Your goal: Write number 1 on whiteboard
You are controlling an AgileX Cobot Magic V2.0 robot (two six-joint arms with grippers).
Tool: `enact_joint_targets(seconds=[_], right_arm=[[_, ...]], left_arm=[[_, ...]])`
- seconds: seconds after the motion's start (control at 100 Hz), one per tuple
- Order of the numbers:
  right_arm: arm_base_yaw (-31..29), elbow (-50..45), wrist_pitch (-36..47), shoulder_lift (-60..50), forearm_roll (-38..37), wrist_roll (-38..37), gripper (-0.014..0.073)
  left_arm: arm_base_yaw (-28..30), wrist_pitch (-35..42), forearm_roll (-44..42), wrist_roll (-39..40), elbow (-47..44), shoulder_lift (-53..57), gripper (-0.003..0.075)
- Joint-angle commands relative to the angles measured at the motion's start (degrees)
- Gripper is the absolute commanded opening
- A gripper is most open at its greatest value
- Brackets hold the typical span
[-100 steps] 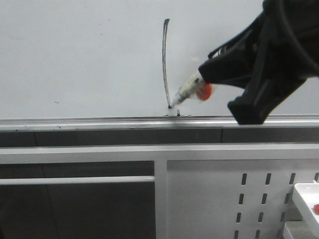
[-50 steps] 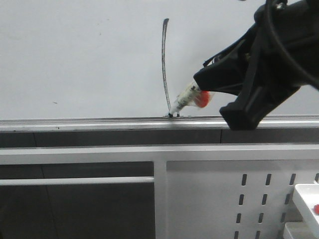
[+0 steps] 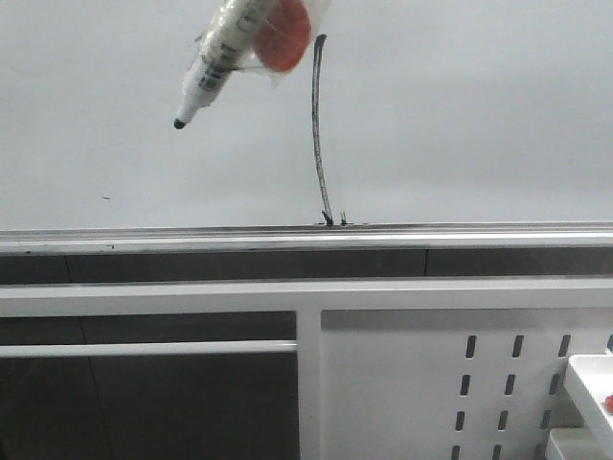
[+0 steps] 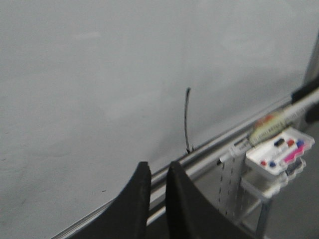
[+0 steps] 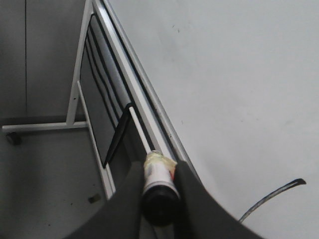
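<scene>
Gripping pincer (image 5: 158, 191) cropped above marker (image 3: 230, 48)

Left gripper (image 4: 155, 191): two dark fingers nearly together, a thin gap between them, nothing held
Right gripper (image 5: 158, 186): fingers clamped on either side of a marker (image 5: 160, 186) barrel, the barrel running out toward 11 o'clock in its wrist view
Right arm: out of the front view; only the held marker enters at 12 o'clock
</scene>
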State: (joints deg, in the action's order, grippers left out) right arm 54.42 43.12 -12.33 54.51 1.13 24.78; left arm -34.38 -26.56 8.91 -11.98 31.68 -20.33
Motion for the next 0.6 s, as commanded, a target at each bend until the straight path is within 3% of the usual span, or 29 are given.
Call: enact_joint_targets(seconds=[0.0, 0.08, 0.16, 0.59], right_arm=[[0.21, 4.36, -0.86, -1.07, 1.45, -0.03, -0.0072], [0.21, 5.96, -1.81, -1.07, 1.45, -0.03, -0.0072], [0.26, 7.59, -2.23, -1.07, 1.45, -0.03, -0.0072], [4.87, 12.06, -6.52, 1.02, 1.45, -0.03, -0.0072]], left_arm=[[-2.41, -2.17, 6.11, -12.64, 5.16, -4.77, 0.0155], [-4.52, -7.1, 9.27, -20.1, 8.19, -8.58, 0.0219], [-6.39, -9.77, 10.73, -24.2, 10.18, -12.37, 0.0232], [-16.77, -8.09, 10.84, -29.25, 17.21, -26.32, 0.0232]])
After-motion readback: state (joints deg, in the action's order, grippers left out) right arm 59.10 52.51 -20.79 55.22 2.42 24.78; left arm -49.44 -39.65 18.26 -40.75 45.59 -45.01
